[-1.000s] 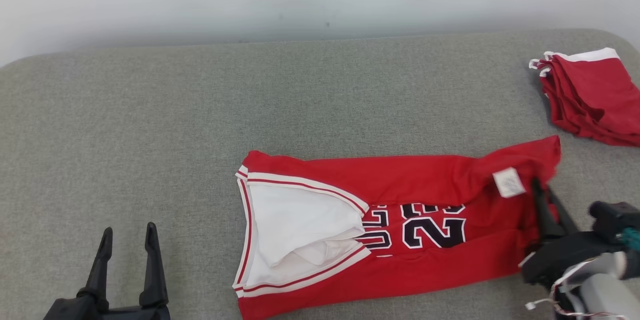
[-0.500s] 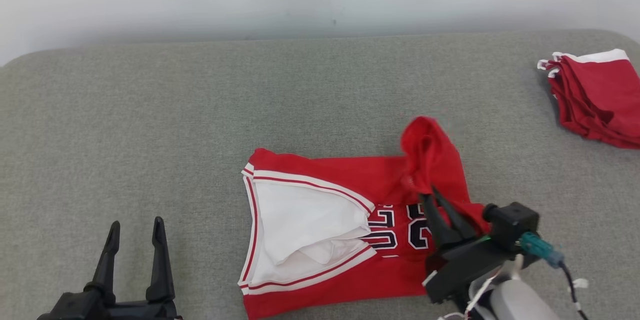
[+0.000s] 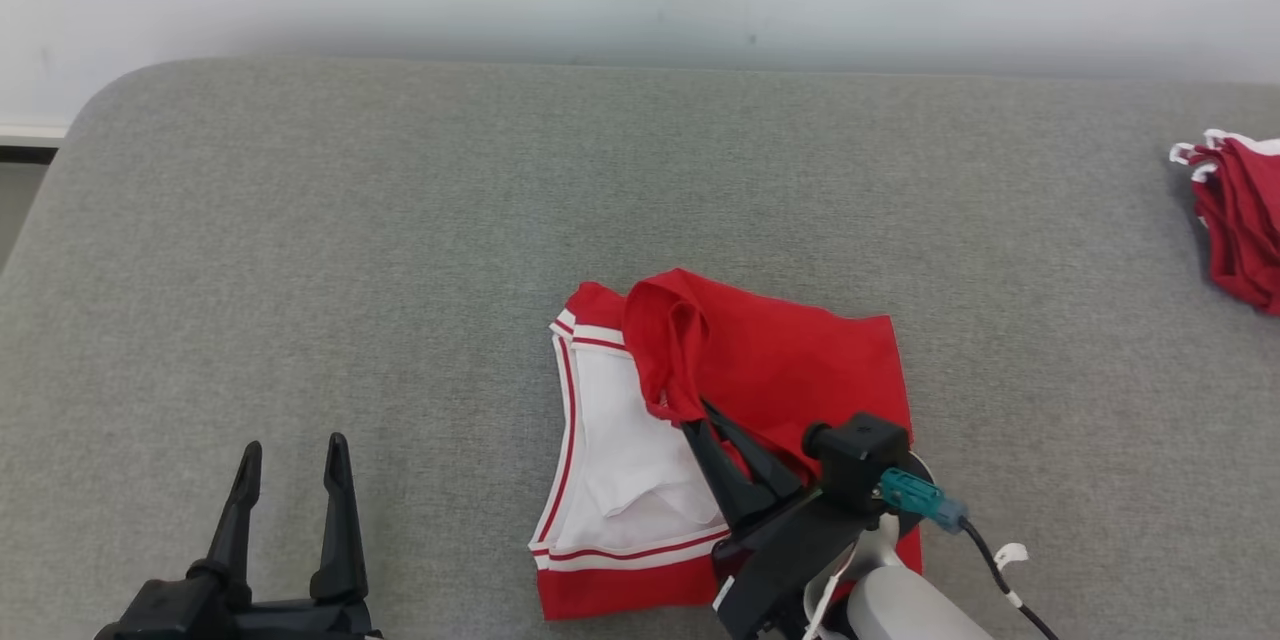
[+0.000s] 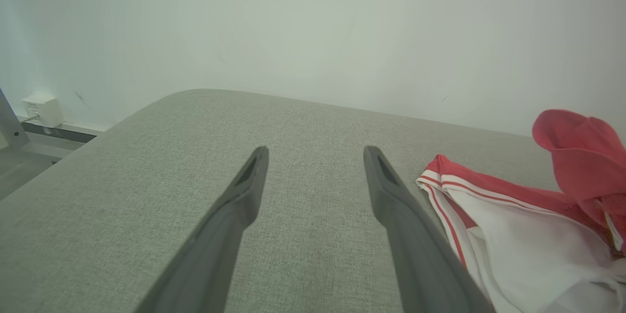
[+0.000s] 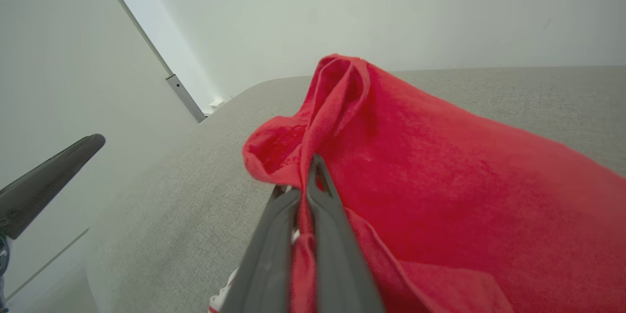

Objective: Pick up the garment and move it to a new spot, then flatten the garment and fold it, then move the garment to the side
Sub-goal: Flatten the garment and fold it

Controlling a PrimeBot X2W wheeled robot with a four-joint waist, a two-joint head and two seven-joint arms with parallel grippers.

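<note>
Right gripper point(image 3: 698, 417) is clenched on a raised red fold of the garment point(image 3: 800, 360), above its white-lined collar end; the garment lies doubled over on the grey padded surface point(image 3: 400, 220); left gripper point(image 3: 293, 442) stands fully spread, empty, well apart from the garment.

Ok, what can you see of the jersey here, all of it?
The jersey is red, soft-looking cloth with white-and-red striped trim and a white inside showing at its left end. It lies doubled over on the grey padded surface, low and central in the head view. One bunched red edge is raised off the rest, pinched in the shut right gripper. The open left gripper is apart from it.
</note>
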